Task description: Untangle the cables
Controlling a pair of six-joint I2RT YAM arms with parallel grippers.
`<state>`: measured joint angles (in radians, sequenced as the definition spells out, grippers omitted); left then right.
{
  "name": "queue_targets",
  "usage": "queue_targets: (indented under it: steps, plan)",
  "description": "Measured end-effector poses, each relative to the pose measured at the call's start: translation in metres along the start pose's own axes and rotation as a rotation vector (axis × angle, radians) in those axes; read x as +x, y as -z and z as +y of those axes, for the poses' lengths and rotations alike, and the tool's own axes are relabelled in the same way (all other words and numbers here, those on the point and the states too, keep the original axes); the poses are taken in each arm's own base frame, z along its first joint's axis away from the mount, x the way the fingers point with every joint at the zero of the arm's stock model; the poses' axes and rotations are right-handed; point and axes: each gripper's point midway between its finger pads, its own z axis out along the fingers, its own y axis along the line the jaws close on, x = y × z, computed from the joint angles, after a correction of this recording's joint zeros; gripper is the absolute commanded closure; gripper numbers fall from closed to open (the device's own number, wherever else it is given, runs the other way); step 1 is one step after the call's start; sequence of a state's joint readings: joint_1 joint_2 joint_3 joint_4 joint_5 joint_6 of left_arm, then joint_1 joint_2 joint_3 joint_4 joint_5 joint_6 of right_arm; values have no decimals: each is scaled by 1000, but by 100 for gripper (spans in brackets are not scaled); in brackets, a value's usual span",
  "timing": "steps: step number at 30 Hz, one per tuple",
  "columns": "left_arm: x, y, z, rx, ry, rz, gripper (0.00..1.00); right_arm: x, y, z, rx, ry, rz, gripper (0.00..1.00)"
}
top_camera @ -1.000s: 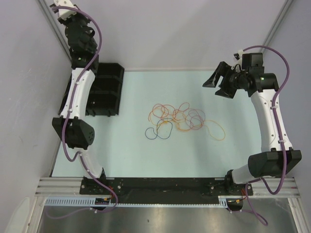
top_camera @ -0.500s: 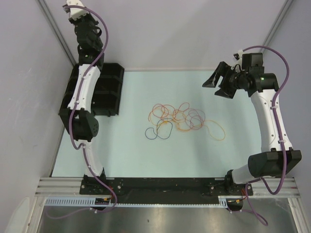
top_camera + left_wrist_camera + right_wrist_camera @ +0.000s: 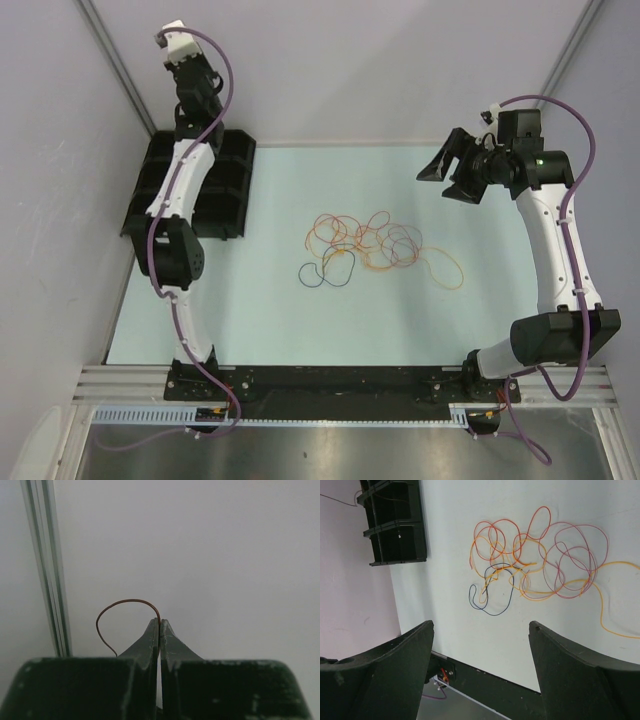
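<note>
The cables (image 3: pixel 375 245) lie in a loose tangle of orange, red, yellow, pinkish-purple and dark blue-black loops at mid-table. They also show in the right wrist view (image 3: pixel 535 560). My left gripper (image 3: pixel 160 622) is shut on a thin brownish-red wire (image 3: pixel 125 600) that arcs up to the left of the fingertips against the grey wall. In the top view the left wrist (image 3: pixel 195 90) is raised high above the black tray. My right gripper (image 3: pixel 447 168) is open and empty, held above the table's far right; its fingers (image 3: pixel 400 655) frame the tangle from a distance.
A black compartmented tray (image 3: pixel 228 190) stands at the table's far left, also seen in the right wrist view (image 3: pixel 395 525). Grey walls close in the left, back and right. An aluminium post (image 3: pixel 47 565) runs up the wall beside the left gripper.
The left arm has swung from the left wall toward the right, its wrist now over the tray's back edge. The right arm and the tangle have not moved.
</note>
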<state>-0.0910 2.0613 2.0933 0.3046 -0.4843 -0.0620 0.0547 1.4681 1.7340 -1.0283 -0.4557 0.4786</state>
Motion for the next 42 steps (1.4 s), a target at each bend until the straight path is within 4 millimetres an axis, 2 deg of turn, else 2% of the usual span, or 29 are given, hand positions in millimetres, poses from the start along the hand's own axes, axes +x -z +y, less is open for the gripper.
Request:
queue_targets:
  steps: [6,10,17,23,29,32,37,42]
  plan:
    - [76,24,17,-15,-56,157,100,-1,-1,-2,3,-4,0,19]
    - [110,41,29,-31,-77,232,99,-2,-5,-5,11,-12,7,19]
    - [120,45,34,-48,-49,262,97,-2,-8,-8,14,-18,15,19]
    - [133,38,50,-83,23,313,98,-2,-8,-8,13,-18,16,19]
    - [132,9,59,-216,112,320,100,-3,-8,-8,13,-19,14,20]
    - [130,1,61,-287,183,315,100,-3,-8,-8,13,-23,14,20]
    - [142,11,75,-419,277,332,100,-3,-8,-8,14,-28,14,20]
    - [163,29,94,-566,324,361,100,-3,-8,-8,14,-31,14,20]
